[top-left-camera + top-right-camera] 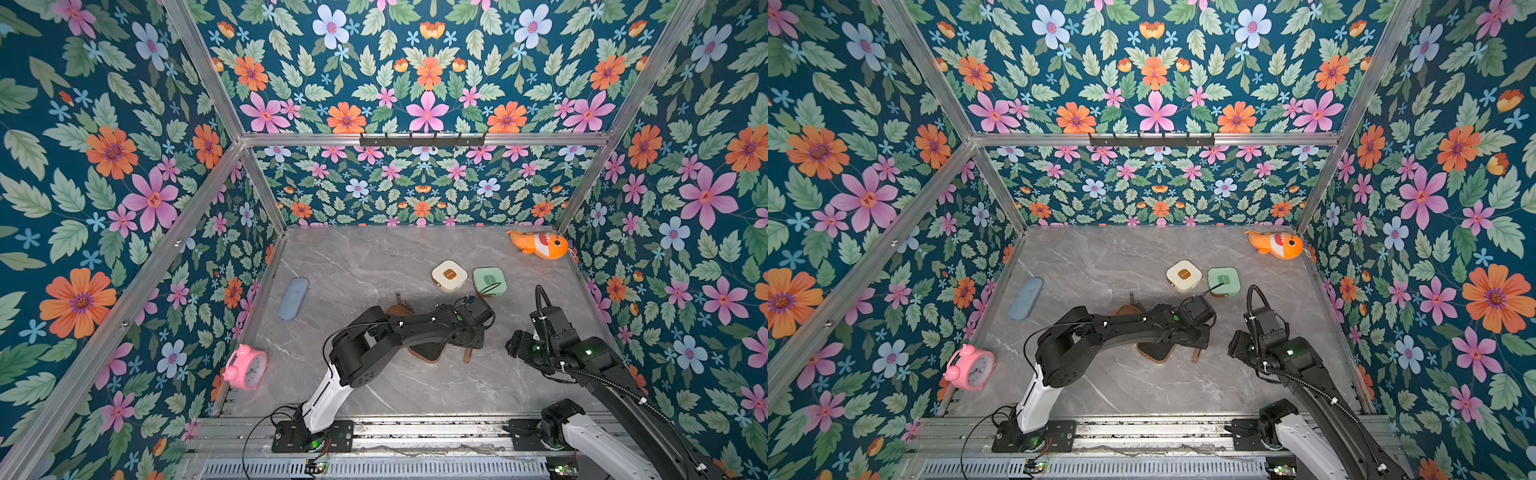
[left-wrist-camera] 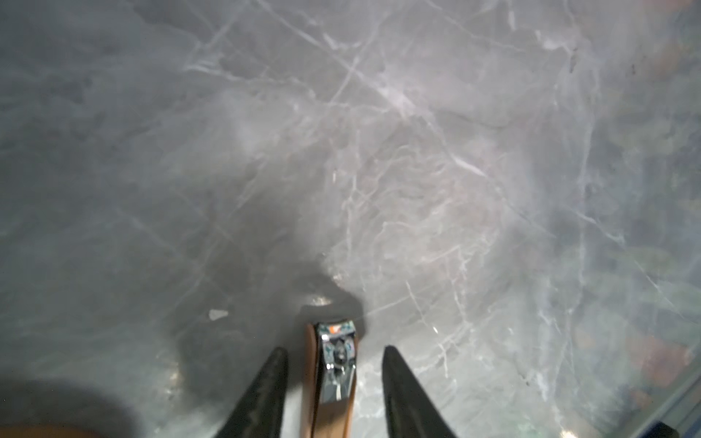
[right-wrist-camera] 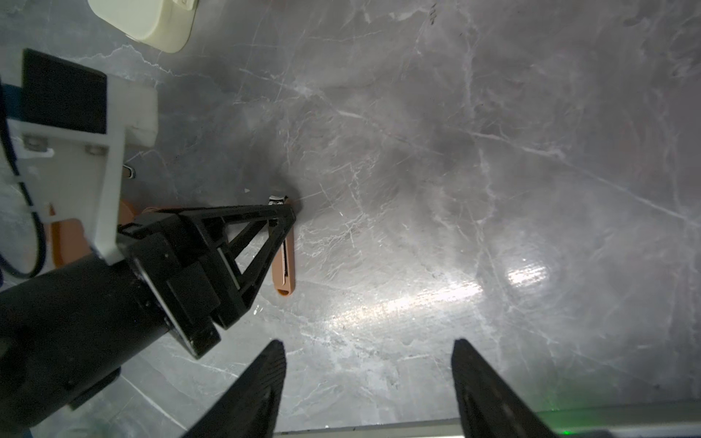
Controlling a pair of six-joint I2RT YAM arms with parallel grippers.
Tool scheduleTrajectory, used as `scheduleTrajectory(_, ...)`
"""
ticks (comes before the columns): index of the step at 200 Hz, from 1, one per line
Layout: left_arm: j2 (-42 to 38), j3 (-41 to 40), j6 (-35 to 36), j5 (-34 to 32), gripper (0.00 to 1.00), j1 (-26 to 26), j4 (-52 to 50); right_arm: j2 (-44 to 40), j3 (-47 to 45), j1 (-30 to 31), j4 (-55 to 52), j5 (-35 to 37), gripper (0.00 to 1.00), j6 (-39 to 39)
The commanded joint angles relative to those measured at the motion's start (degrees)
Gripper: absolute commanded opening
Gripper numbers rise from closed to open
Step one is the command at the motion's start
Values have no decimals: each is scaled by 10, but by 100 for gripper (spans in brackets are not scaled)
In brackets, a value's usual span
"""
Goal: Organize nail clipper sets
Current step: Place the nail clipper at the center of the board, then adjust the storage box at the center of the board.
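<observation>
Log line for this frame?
left claw: open astride brown clipper | right claw: open, empty | brown case: open

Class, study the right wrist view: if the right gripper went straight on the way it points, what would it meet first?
Most likely the bare marble table: nothing lies ahead of the open right gripper. The brown nail clipper and the left gripper sit off that line, though depth is uncertain.

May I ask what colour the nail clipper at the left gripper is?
The nail clipper is brown with a chrome lever; left wrist view.
</observation>
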Motion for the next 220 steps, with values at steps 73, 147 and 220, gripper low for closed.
scheduleTrajectory(73, -229, -202, -28, -88, 51, 35, 0, 126, 14, 77, 88, -47, 69, -4)
scheduleTrajectory(147, -378, -391, -82, -111, 69, 71, 27, 273, 50, 108, 155, -63, 75, -4)
scheduleTrajectory(220, -368, -431, -42, -46, 71, 164, 105, 376, 86, 112, 171, -62, 69, -1)
